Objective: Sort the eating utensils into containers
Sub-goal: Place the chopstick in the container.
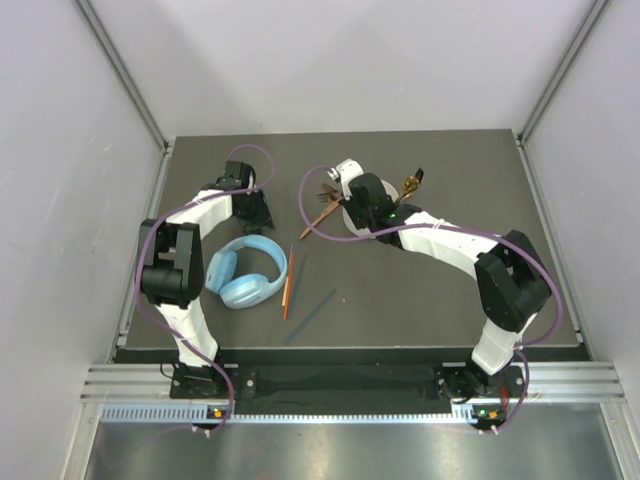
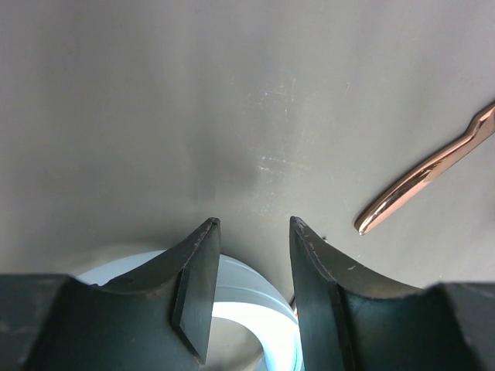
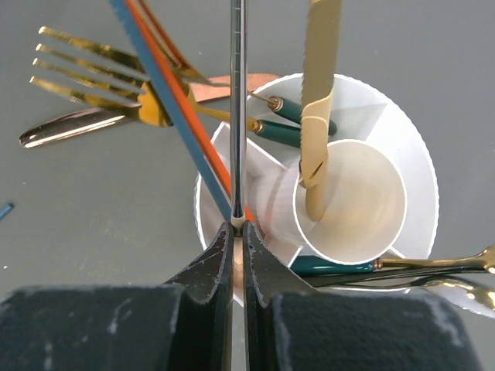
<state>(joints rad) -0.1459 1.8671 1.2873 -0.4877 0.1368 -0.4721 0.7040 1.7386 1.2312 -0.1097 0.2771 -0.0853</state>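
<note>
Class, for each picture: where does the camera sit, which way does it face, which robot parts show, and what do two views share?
Top external: above and behind the bases, facing down on the table; left arm and right arm show.
Left wrist: on the left arm, facing down past the open left pincer at the table.
Right wrist: on the right arm, facing down past the right pincer, shut on a thin silver utensil above the white holder.
Shared: top and left wrist both show the light blue headphones.
</note>
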